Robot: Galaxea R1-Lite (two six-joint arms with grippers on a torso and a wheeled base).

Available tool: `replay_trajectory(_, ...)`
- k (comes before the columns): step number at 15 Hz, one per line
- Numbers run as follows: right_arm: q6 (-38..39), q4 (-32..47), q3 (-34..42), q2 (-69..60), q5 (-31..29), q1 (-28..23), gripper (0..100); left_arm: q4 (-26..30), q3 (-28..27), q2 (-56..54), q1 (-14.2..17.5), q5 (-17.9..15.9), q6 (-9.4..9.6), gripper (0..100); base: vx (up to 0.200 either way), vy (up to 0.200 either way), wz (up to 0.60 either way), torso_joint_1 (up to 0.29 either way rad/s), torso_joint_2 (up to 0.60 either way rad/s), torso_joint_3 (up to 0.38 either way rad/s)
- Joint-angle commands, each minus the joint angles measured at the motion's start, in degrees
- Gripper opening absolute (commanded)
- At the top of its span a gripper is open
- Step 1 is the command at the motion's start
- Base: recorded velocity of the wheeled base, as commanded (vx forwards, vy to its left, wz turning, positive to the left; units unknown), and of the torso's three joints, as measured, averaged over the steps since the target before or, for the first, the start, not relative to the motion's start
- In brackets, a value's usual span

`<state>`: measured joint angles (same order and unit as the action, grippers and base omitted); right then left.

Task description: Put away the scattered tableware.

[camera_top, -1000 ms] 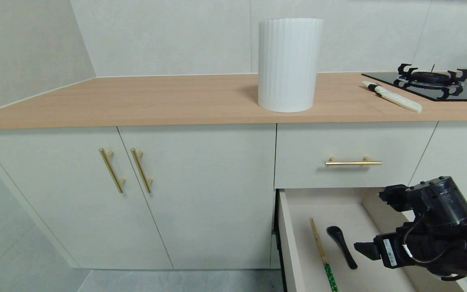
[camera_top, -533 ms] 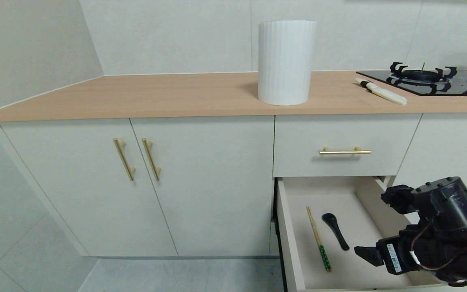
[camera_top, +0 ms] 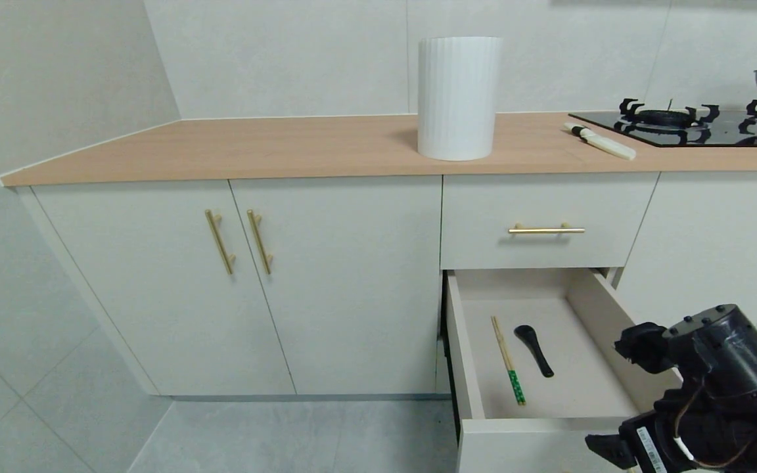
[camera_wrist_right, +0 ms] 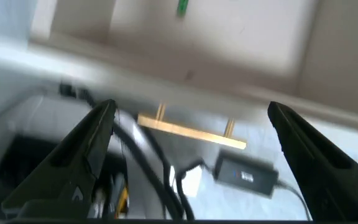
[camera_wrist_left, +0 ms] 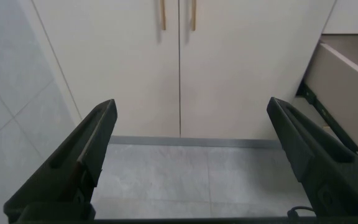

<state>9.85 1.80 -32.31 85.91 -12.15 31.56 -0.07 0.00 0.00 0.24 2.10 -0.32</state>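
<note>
Wood-grain countertop (camera_top: 253, 148) is running above a drawer (camera_top: 462, 341) that is standing pulled out. A white ribbed canister (camera_top: 457, 98) is sitting on top. The right gripper (camera_wrist_right: 191, 155) is hanging spread wide over the drawer's brass handle (camera_wrist_right: 191, 134), and the left gripper (camera_wrist_left: 191, 155) is gaping empty toward the cabinet doors (camera_wrist_left: 229, 62). A cream knife (camera_top: 598, 141) is lying out by the hob (camera_top: 681, 125), apparently awaiting storage. Chopsticks (camera_top: 506, 368) and a black spoon (camera_top: 535, 348) are lying side by side in the drawer, so the job is looking partly done.

head: looking forward-down from a standoff, drawer (camera_top: 462, 341) sitting at 5 o'clock | left wrist: facing cabinet doors (camera_wrist_left: 179, 62), low, near | right wrist: peering down close over drawer handle (camera_wrist_right: 191, 134) | all sharing the drawer
</note>
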Motion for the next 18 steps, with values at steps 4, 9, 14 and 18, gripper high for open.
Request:
replay_trajectory(4, -1.41, 5.84, 0.14, 0.23, 0.20, 3.68, 100, -0.01, 0.00, 0.09, 0.02, 0.01, -0.03, 100, 0.000, 0.000, 0.00, 0.000, 0.00, 0.000)
replay_trajectory(9, -0.27, 5.31, -1.09, 5.59, -0.06, 3.33, 100, -0.01, 0.00, 0.09, 0.02, 0.01, -0.03, 100, 0.000, 0.000, 0.00, 0.000, 0.00, 0.000)
replay_trajectory(14, 7.38, 5.84, -5.05, 8.93, -0.33, 2.63, 100, -0.01, 0.00, 0.09, 0.02, 0.01, -0.03, 100, 0.000, 0.000, 0.00, 0.000, 0.00, 0.000)
replay_trajectory(18, 9.13, 5.75, -6.02, 11.04, -0.50, 2.45, 100, -0.01, 0.00, 0.09, 0.02, 0.01, -0.03, 100, 0.000, 0.000, 0.00, 0.000, 0.00, 0.000)
